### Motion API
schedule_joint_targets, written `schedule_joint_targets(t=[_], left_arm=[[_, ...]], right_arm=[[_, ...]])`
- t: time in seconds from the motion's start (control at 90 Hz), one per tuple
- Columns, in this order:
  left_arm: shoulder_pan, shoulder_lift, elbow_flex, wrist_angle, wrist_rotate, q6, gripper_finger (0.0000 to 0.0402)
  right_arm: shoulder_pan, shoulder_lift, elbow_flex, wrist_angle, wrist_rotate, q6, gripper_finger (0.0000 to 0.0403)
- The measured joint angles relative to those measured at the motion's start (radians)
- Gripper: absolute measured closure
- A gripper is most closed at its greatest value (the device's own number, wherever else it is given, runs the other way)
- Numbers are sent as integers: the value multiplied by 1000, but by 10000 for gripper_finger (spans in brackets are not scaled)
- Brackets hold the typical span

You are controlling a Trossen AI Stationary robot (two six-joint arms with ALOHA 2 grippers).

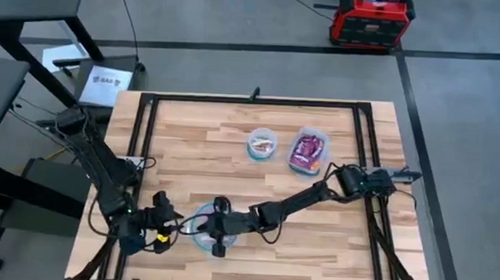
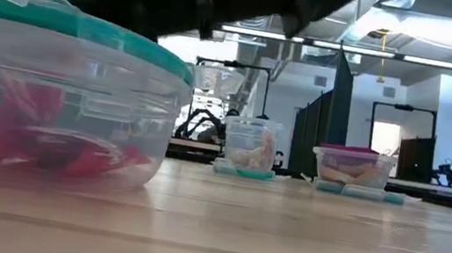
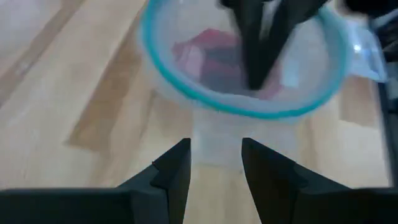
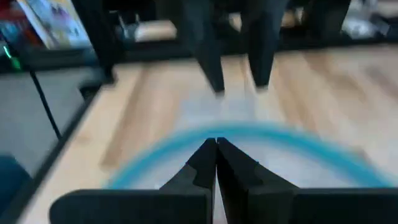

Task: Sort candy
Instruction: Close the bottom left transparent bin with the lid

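A clear round container with a blue rim [image 1: 214, 229] stands near the table's front edge and holds red candy [image 3: 208, 53] [image 2: 47, 141]. My left gripper [image 3: 216, 155] is open, level at the container's left side, its fingers short of the clear wall [image 3: 217, 134]. My right gripper [image 4: 216, 155] is shut and is above the container's closed clear lid; nothing shows between its fingertips. More candy lies in two containers farther back. My left gripper has the container's near wall [image 3: 217, 134] ahead of its open fingers, coming level from the table's left. My right gripper's shut fingertips [image 3: 255, 78] hang over the lid near the rim; whether they touch it, I cannot tell.
A round container [image 1: 262, 145] with pale candy and a rectangular one [image 1: 308, 150] with purple and red candy stand at the table's far middle. A black frame [image 1: 147, 143] borders the wooden top. Bare wood lies between the front and back containers.
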Motion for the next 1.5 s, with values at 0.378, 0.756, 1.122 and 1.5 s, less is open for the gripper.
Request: schedule_joint_targets(t=[0.378, 0.756, 1.122, 1.5], left_arm=[[39, 93, -43, 136, 7, 27, 272], [194, 179, -43, 328, 39, 164, 272], [293, 187, -47, 397, -40, 206, 272], [313, 208, 6, 431, 46, 336, 272]], right_arm=[[-5, -7, -15, -58, -1, 0, 403], [-5, -10, -42, -57, 3, 8, 403], [-5, 12, -40, -48, -40, 27, 403], [-3, 32, -16, -33, -40, 12, 403]])
